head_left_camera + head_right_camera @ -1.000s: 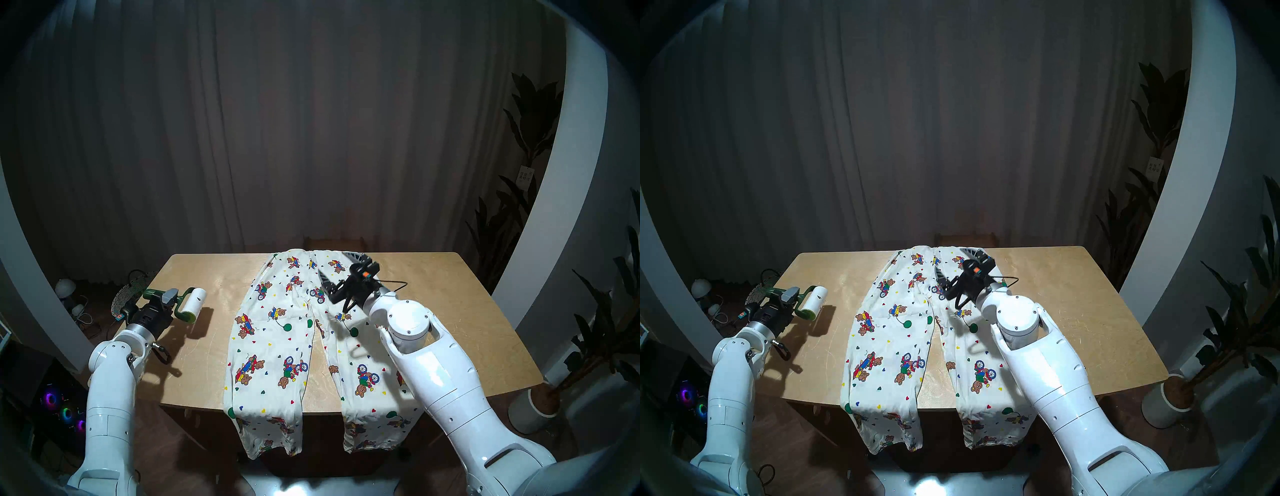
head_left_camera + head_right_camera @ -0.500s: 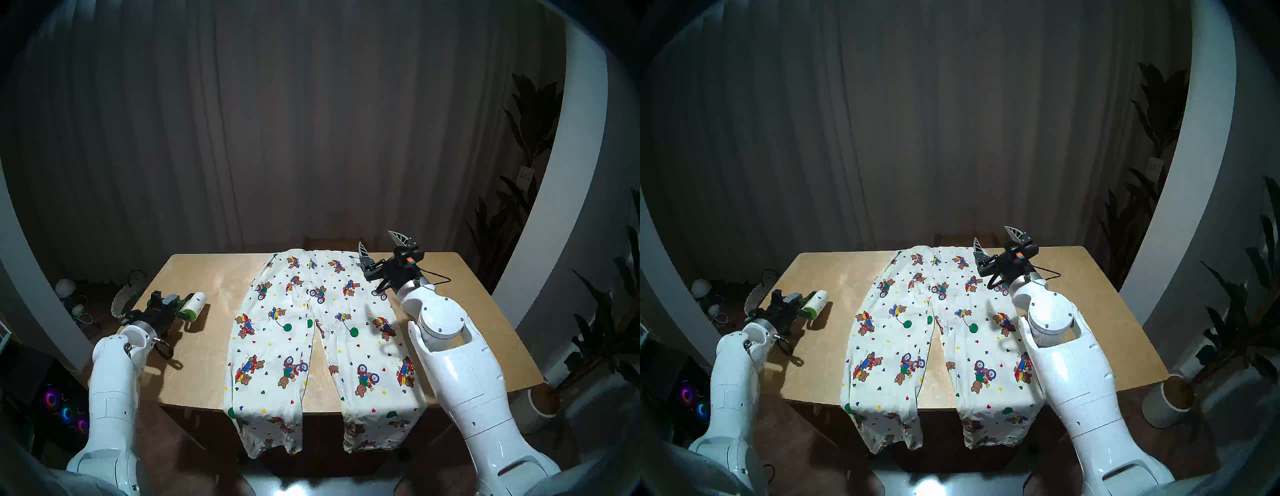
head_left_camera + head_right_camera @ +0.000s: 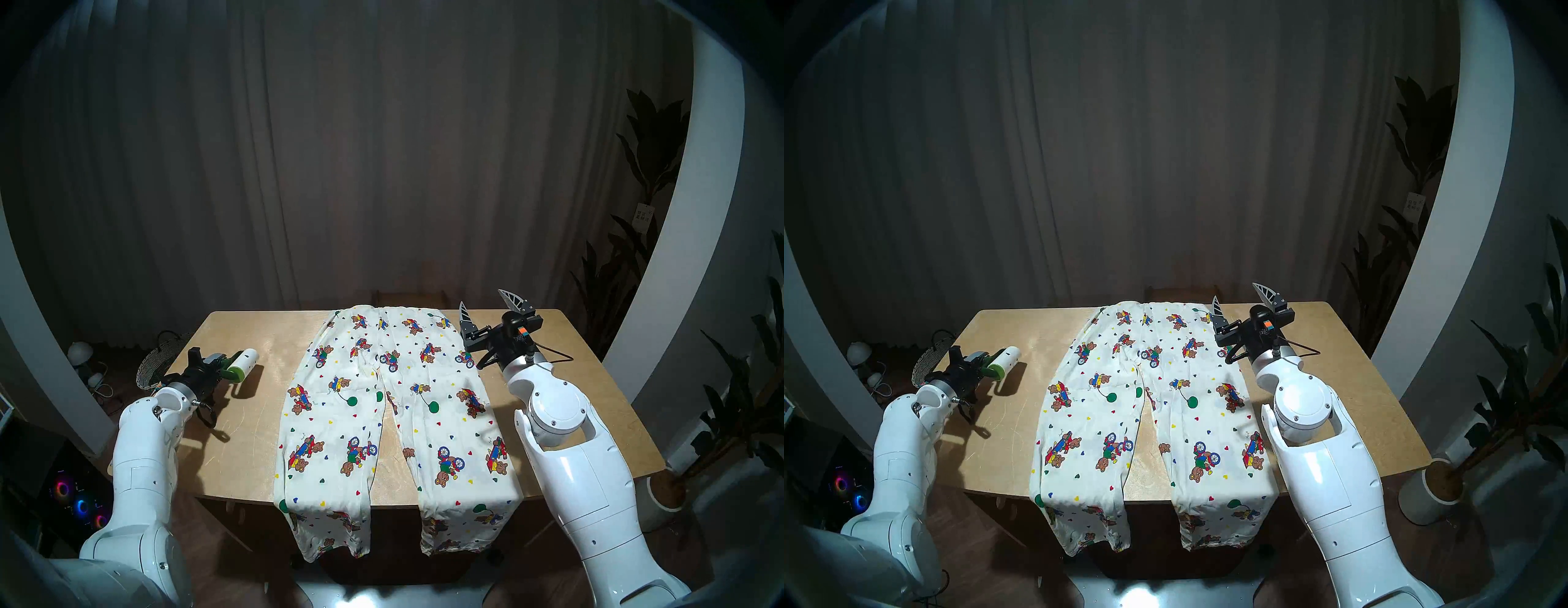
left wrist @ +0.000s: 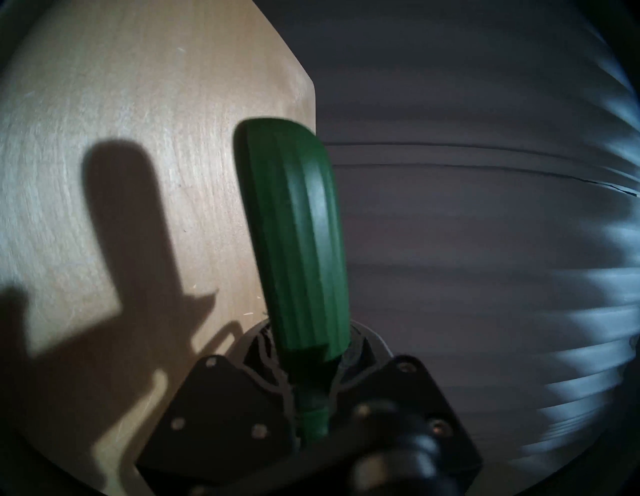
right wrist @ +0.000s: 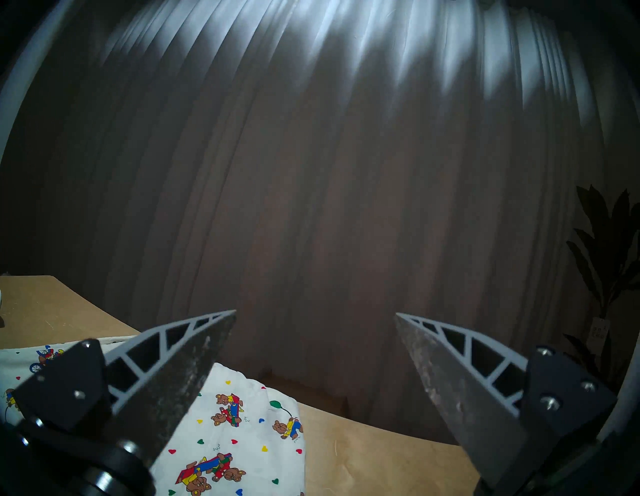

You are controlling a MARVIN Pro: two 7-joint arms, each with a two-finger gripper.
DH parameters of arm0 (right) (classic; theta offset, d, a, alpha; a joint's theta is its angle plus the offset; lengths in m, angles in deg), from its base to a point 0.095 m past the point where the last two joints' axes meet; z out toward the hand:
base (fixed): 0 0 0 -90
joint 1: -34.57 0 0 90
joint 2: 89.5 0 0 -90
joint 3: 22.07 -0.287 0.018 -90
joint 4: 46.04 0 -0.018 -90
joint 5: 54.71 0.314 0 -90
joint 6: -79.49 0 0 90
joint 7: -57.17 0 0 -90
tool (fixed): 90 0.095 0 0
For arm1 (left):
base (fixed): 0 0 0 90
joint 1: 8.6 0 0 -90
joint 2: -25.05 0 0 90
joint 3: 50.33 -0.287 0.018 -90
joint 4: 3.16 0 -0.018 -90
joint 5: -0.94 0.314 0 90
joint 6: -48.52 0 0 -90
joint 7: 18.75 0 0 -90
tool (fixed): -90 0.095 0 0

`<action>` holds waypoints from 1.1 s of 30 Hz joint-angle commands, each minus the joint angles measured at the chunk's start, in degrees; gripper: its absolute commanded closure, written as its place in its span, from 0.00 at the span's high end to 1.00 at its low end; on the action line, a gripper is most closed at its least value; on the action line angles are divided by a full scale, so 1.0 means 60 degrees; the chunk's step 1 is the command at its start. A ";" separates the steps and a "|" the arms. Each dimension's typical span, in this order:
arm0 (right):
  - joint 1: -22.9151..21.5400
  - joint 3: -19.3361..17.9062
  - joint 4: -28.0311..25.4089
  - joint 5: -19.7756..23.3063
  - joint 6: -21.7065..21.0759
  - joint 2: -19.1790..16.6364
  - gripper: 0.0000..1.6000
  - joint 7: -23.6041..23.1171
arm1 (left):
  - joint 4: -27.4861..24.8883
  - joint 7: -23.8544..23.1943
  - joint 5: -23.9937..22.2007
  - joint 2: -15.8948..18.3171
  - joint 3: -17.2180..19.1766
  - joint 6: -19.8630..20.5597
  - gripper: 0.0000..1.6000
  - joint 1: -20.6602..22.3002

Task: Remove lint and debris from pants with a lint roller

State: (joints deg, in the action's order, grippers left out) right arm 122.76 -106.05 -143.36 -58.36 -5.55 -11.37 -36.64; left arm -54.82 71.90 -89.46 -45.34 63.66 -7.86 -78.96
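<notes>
The pants [image 3: 360, 407] lie flat on the wooden table [image 3: 560, 407], waist at the far edge, leg ends hanging over the near edge; they also show in the right head view [image 3: 1119, 407] and the right wrist view [image 5: 242, 433]. My left gripper [image 3: 211, 364] is shut on the dark green handle [image 4: 298, 242] of the lint roller [image 3: 242, 364], held low over the table's left part, apart from the pants. My right gripper [image 3: 483, 299] is open and empty, raised above the pants' far right corner, fingertips [image 5: 221, 332] pointing at the curtain. No lint specks can be made out.
A woven basket [image 3: 155, 365] stands beside the table's left edge. A potted plant [image 3: 666, 492] stands at the right. A computer with coloured fans [image 3: 80, 505] is at the lower left. A curtain hangs behind the table.
My right gripper lifted off the pants' upper part and swung right and up, fingers still open. My left arm turned its wrist and lowered the lint roller closer to the table.
</notes>
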 commanded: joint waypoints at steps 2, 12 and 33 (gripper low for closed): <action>0.0206 -0.0051 -0.0585 -0.0106 -0.0067 0.0049 1.00 0.0212 | -0.0555 0.0970 0.0229 0.0028 -0.0076 -0.0606 0.00 0.0540; 0.0306 -0.0178 -0.0749 -0.0145 -0.0233 0.0027 1.00 0.0306 | -0.1015 0.2770 0.0113 -0.0207 -0.0038 -0.0780 0.00 0.0643; 0.0452 -0.0337 -0.0951 -0.0048 -0.0299 -0.0078 1.00 0.0299 | -0.0946 0.4416 -0.0117 -0.0288 -0.0040 -0.1088 0.00 0.0682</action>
State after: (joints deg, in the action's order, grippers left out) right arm 125.30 -107.92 -146.86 -58.56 -7.59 -11.42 -34.61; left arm -58.65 97.21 -90.47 -47.11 63.34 -13.68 -74.77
